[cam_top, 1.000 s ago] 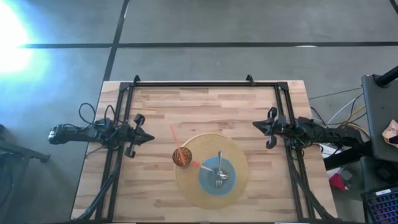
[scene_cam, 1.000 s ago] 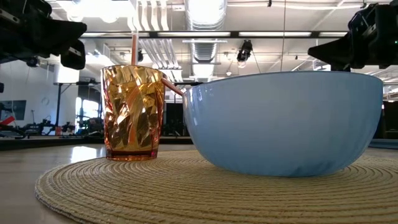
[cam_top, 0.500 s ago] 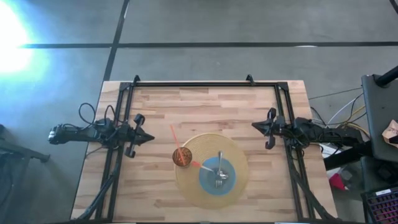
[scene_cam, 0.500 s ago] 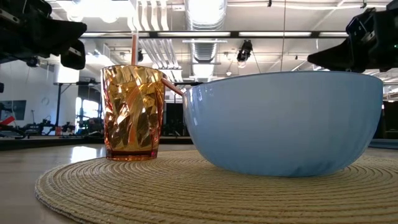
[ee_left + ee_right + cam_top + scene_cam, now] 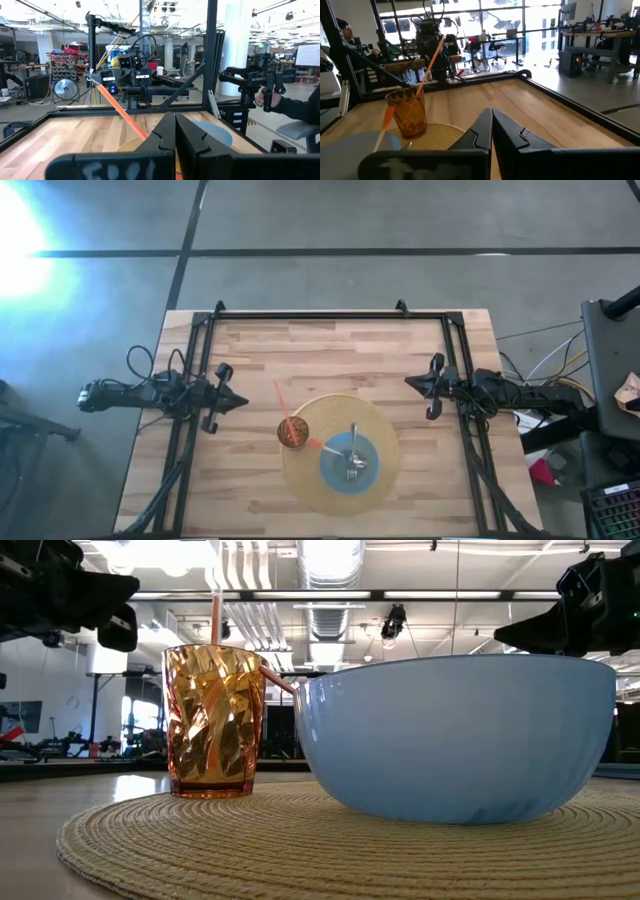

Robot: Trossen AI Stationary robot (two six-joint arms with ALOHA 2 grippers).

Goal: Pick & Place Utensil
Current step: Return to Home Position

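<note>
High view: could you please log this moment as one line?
left gripper shut, left side | right gripper shut, right side | straw in cup | spoon, fork in bowl | both on mat

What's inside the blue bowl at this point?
From above, the blue bowl holds an orange spoon, its handle leaning over the rim toward the cup, and a silver fork beside it. In the low view the bowl's wall hides both heads.
</note>
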